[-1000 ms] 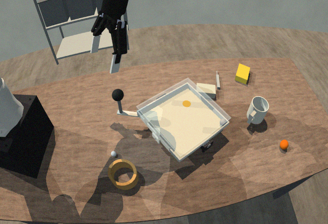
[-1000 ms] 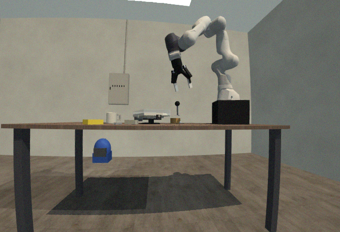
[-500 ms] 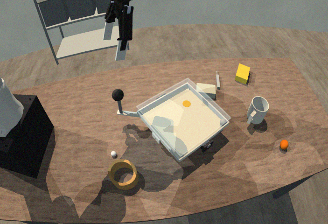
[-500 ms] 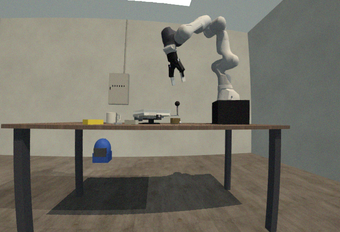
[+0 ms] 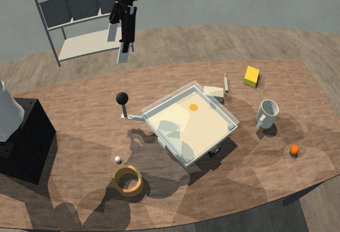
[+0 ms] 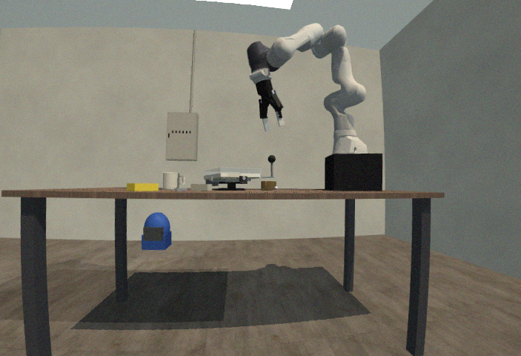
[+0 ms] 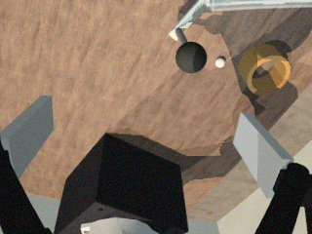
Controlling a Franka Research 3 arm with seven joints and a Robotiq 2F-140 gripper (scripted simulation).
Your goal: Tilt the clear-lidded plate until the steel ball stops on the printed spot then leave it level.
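The clear-lidded plate [image 5: 189,122] stands in the middle of the table, with a cream floor and an orange printed spot [image 5: 193,107] near its far side. The steel ball [image 5: 230,125] rests in the plate's right corner, far from the spot. A black-knobbed lever [image 5: 122,98] rises from an arm on the plate's left side; it also shows in the wrist view [image 7: 191,58]. My gripper [image 6: 271,122] is open and empty, high above the table over the lever. A cream block [image 5: 213,93] lies against the plate's far corner; I cannot tell whether it touches.
A yellow ring [image 5: 127,180] and a small white ball [image 5: 117,159] lie in front of the lever. A grey mug [image 5: 267,112], an orange ball [image 5: 294,149], a yellow block [image 5: 251,76] and a thin grey stick [image 5: 226,82] are to the right. My black base [image 5: 16,142] is at left.
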